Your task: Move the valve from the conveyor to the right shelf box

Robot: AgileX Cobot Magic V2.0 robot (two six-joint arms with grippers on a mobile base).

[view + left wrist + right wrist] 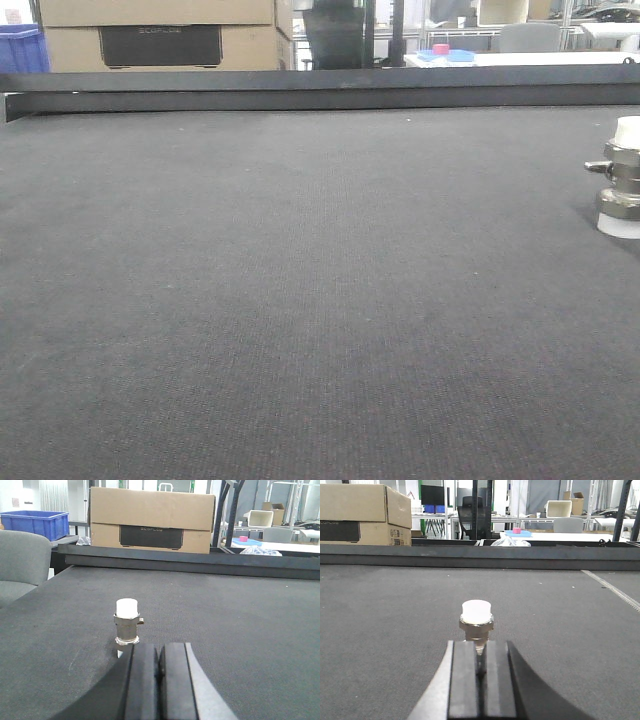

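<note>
Silver valve [476, 617] upright on conveyor [300, 300]; left hand [159, 649], right hand [480, 647] narrow, seemingly empty.

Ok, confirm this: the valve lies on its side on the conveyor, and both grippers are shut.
Not quite. The valve stands upright, white cap on top, as the left wrist view shows. It is on the conveyor, and the left gripper and right gripper are both shut.

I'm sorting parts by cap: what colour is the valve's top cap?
White cap on the silver valve; the right wrist view shows it best.
</note>
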